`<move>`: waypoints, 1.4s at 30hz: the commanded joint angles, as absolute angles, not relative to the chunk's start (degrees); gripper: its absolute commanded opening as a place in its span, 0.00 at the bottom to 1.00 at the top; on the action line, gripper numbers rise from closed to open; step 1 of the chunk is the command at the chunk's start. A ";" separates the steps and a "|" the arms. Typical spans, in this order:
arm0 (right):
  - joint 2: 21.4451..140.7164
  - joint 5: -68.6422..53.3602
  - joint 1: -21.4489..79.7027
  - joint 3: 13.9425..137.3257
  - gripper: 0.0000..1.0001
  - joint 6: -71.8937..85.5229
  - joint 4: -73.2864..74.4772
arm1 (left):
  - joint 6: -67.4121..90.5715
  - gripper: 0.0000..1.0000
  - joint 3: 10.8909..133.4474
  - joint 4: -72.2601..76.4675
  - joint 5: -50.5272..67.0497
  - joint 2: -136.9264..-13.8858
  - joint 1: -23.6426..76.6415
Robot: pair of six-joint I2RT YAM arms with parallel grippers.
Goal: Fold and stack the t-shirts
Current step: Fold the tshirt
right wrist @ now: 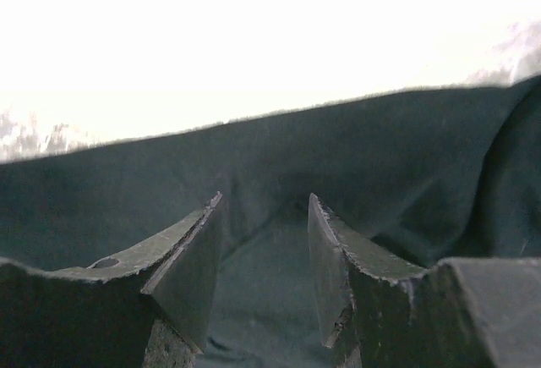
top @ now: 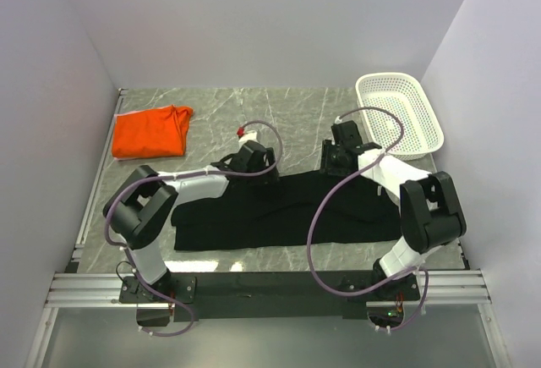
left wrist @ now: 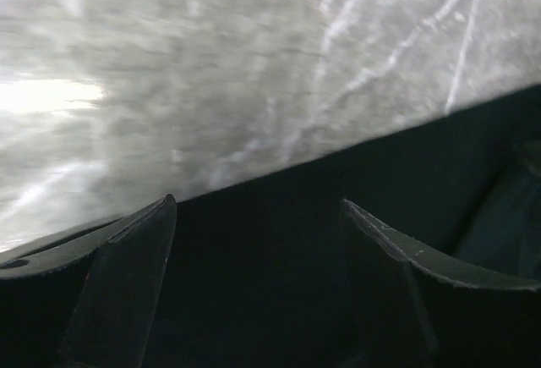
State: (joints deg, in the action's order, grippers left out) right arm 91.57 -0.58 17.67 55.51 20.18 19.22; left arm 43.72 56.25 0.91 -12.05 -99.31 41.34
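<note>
Our left arm (top: 139, 207): elbow bent near base, forearm stretched inward and forward. Left gripper (left wrist: 258, 207) tipped down, jaws wide apart. Our right arm (top: 427, 207): elbow bent near base, forearm angled inward. Right gripper (right wrist: 262, 203) tipped down, jaws parted, gap narrower than left's.

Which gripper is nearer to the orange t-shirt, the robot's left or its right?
Left. The left gripper sits at the black t-shirt's far edge, to the right of the orange t-shirt; the right gripper is farther right, near the white basket.
</note>
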 commanded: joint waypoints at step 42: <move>68.23 2.02 25.92 41.40 0.00 26.62 26.54 | 46.67 0.83 57.83 6.33 -7.29 -106.96 45.26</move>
